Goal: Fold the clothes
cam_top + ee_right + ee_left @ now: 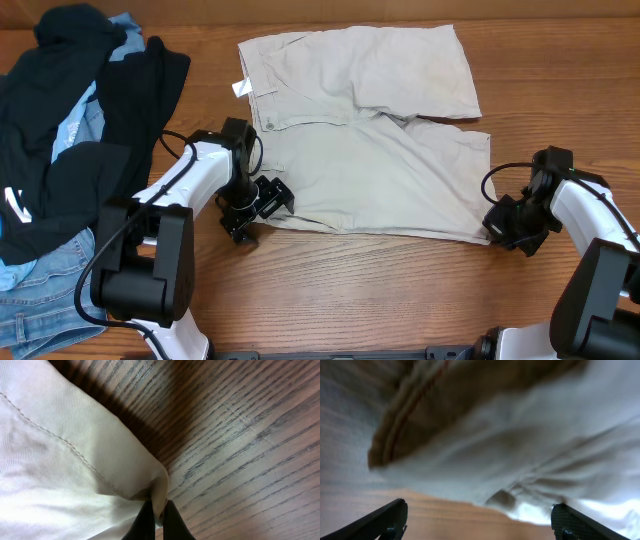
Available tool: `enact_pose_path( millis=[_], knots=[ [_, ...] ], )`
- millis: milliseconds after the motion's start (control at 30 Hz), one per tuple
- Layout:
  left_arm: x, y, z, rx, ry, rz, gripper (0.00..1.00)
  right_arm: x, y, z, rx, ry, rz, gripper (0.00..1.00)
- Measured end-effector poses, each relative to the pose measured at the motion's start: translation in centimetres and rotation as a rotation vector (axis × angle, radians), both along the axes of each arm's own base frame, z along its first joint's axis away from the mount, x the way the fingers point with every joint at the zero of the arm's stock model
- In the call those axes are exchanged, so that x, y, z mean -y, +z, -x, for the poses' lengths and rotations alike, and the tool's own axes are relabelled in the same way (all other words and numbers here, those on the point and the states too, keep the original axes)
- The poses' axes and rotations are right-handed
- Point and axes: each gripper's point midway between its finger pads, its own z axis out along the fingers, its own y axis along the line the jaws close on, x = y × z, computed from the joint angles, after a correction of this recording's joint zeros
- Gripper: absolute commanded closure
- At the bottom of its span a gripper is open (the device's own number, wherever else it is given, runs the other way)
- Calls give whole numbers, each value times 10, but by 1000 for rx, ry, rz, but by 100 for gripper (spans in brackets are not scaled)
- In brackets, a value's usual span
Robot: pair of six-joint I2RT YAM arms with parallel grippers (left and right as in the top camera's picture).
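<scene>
The beige khaki shorts (pixel 370 150) lie spread on the wooden table, waistband and small white tag (pixel 241 88) at the left, legs to the right. My left gripper (pixel 252 210) is at the shorts' near-left corner; its wrist view shows the jaws (pixel 479 522) wide open with the waistband edge (pixel 485 440) just beyond them, nothing between the fingers. My right gripper (pixel 497 228) is at the near-right leg corner; its jaws (pixel 158 515) are shut on the shorts' hem corner (pixel 159 487).
A heap of other garments lies at the left: black ones (pixel 60 130), light-blue fabric (pixel 75 125) and denim (pixel 35 300). Bare wood table (pixel 400 290) lies in front of the shorts.
</scene>
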Motion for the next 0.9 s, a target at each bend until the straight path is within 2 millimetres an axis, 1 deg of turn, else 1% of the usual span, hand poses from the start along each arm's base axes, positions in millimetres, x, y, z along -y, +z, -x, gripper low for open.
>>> enact_pose_path(
  millis=[200, 267, 400, 433, 467, 533, 633, 700, 767, 833, 900],
  knots=[
    [-15, -8, -19, 71, 56, -107, 7, 0, 0, 0, 1, 0, 0, 96],
    [-18, -10, -28, 103, 75, -120, 9, 0, 0, 0, 1, 0, 0, 96],
    [-21, -11, -39, 146, 83, -143, 18, 0, 0, 0, 1, 0, 0, 96],
    [-21, -12, -39, 149, 85, -144, 24, 0, 0, 0, 2, -1, 1, 96],
    [-22, -12, -40, 153, 86, -145, 32, 0, 0, 0, 1, 0, 0, 96],
    [-23, -14, -39, 150, 88, -151, 48, 0, 0, 0, 2, 0, 0, 96],
    [-23, -14, -37, 145, 94, -155, 61, 0, 0, 0, 2, 0, 0, 96],
    [-24, -14, -33, 130, 80, -157, 59, 0, 0, 0, 1, 2, 0, 96],
    [-27, -13, -18, 73, 61, -170, 56, 0, 0, 0, 2, 3, 1, 96],
    [-31, -12, -4, 22, 31, -182, 55, 1, 0, 0, 1, 3, 3, 96],
    [-32, -10, 5, -13, 14, -187, 55, 1, 0, 0, 1, 3, 3, 96]
  ],
)
